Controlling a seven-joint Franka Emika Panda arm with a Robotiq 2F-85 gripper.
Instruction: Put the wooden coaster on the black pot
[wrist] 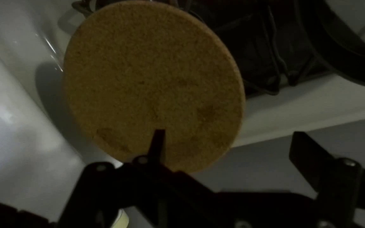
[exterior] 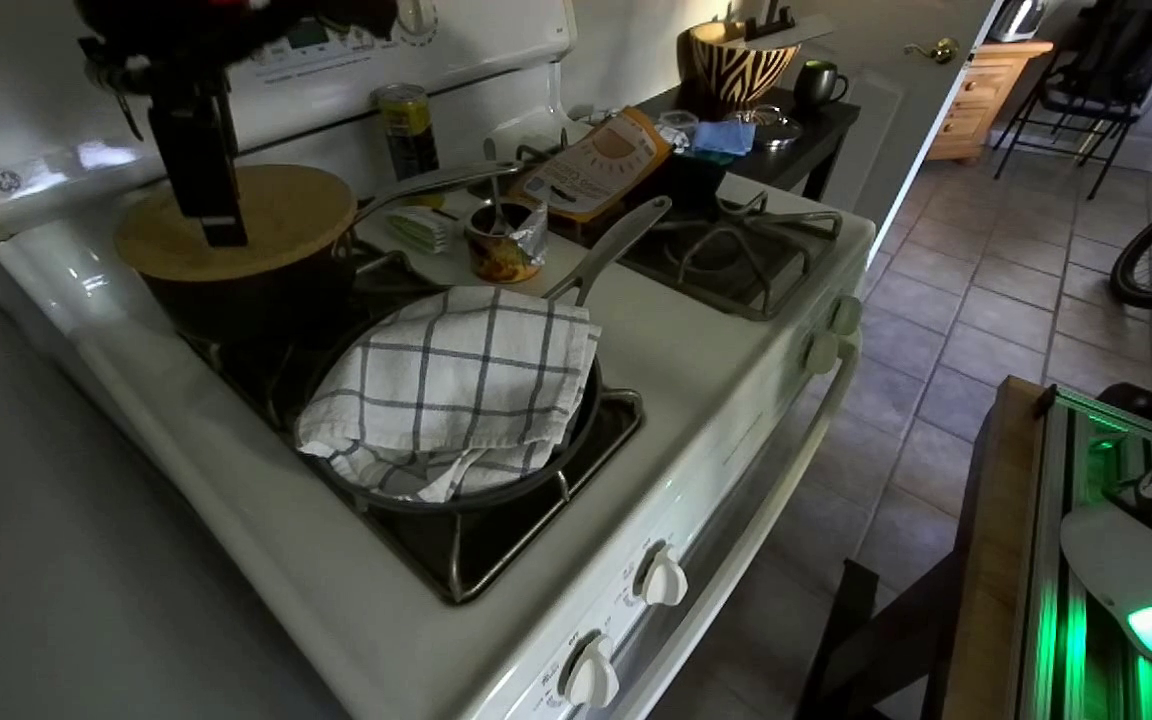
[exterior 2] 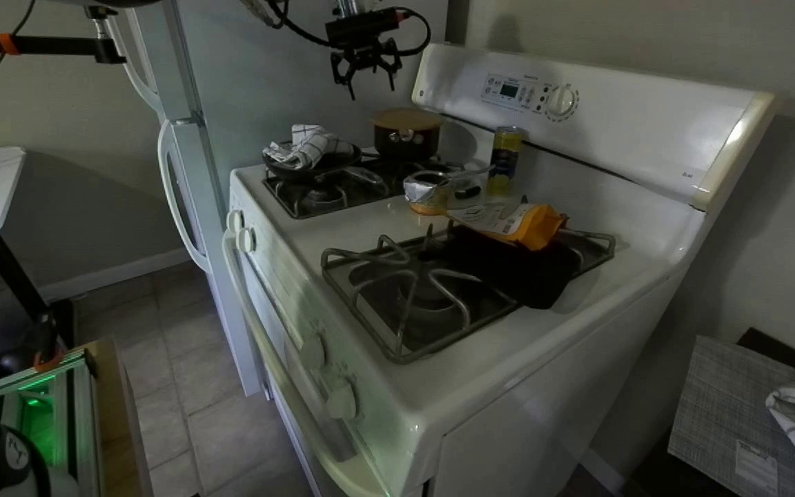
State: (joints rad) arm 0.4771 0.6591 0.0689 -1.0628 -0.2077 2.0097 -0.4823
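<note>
- The round, flat, light-brown wooden coaster [exterior 2: 406, 118] lies on top of the round black cooking pot [exterior 2: 406, 149], on the white stove [exterior 2: 328, 231].
- The black two-fingered gripper [exterior 2: 373, 92] hangs above, fingers spread wide and empty.

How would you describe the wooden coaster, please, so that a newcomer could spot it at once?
Find the white stove, then the black pot at its back, on the side nearest the fridge. The wooden coaster lies flat across that pot's top: a round, light brown disc, unlike the checked cloth in the neighbouring pan.
</note>
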